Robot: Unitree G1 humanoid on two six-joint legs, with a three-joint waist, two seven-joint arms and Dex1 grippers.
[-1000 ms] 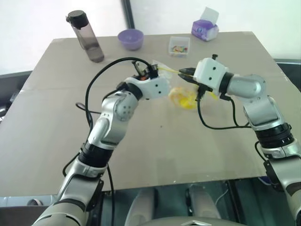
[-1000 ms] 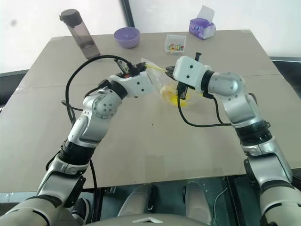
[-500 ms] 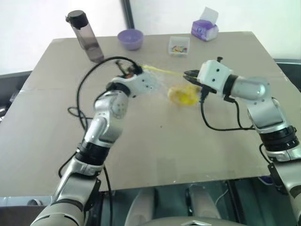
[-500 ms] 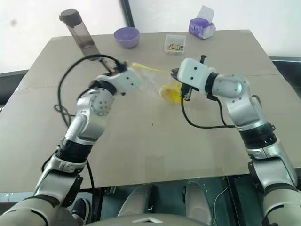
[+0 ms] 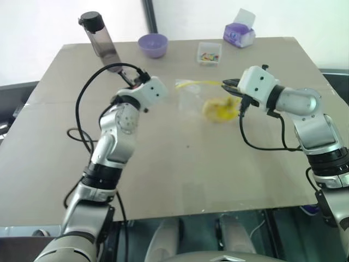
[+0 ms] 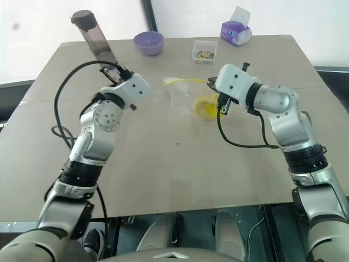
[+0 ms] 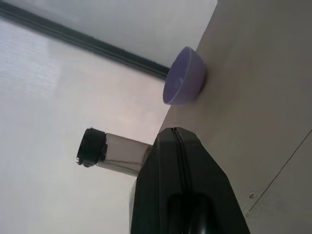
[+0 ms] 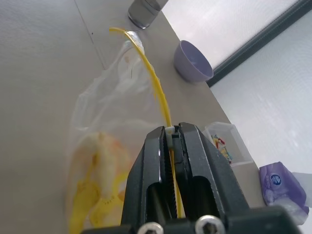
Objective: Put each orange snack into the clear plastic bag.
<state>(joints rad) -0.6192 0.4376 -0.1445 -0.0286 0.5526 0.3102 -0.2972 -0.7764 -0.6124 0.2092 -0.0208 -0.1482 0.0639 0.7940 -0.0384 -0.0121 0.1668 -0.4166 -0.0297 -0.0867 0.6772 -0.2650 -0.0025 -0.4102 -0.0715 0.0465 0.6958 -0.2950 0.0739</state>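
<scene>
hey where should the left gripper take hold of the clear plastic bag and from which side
Best bet: the free end of the yellow strip of the clear plastic bag, approached from the robot's left. The right gripper already pinches the strip's other end, so the strip stretches stiffly toward the left gripper, whose fingers are shut and empty. The film below sags under the orange snack, a poorer hold.

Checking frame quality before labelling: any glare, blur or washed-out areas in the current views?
Head views: window band behind the table blown out white; arms sharp. Left wrist view: background overexposed, purple bowl and bottle soft. Right wrist view: right tool close and dark; clear plastic bag faint, window washed out.
</scene>
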